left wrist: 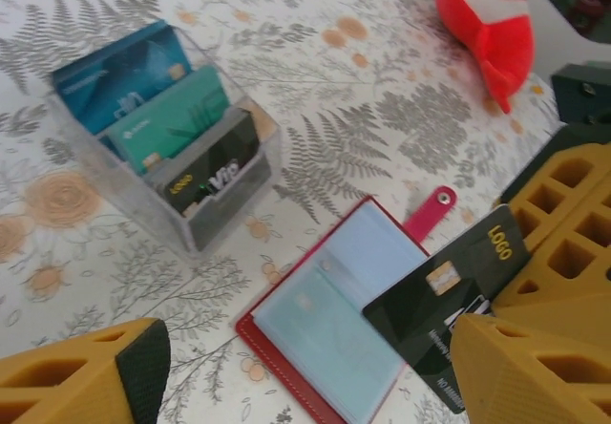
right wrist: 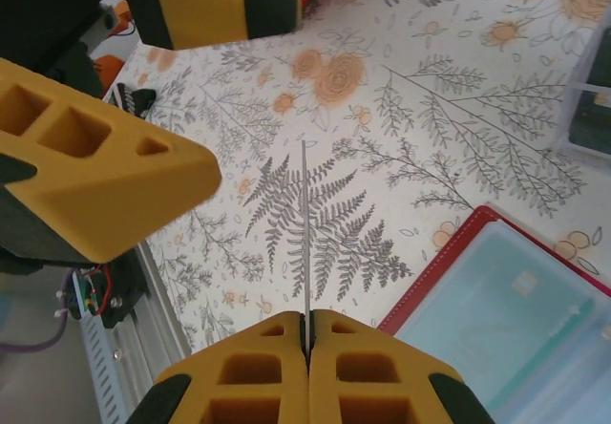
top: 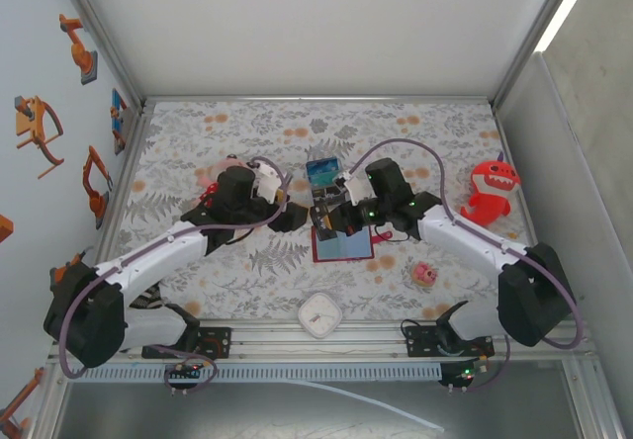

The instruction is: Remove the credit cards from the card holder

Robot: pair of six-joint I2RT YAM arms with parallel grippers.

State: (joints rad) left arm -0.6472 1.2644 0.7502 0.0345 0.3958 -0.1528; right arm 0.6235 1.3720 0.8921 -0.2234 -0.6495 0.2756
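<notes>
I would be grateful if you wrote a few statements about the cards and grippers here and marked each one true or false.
1. The right gripper is shut on a black card. True.
2. The card holder lies folded shut. False: it lies open on the table.
3. Three cards stand in the clear box. True.
4. The left gripper is clamped on the black card. False: its fingers stand wide apart, open.
5. The red plush toy sits on the card holder. False: it sits apart from it, toward the table's right edge.
</notes>
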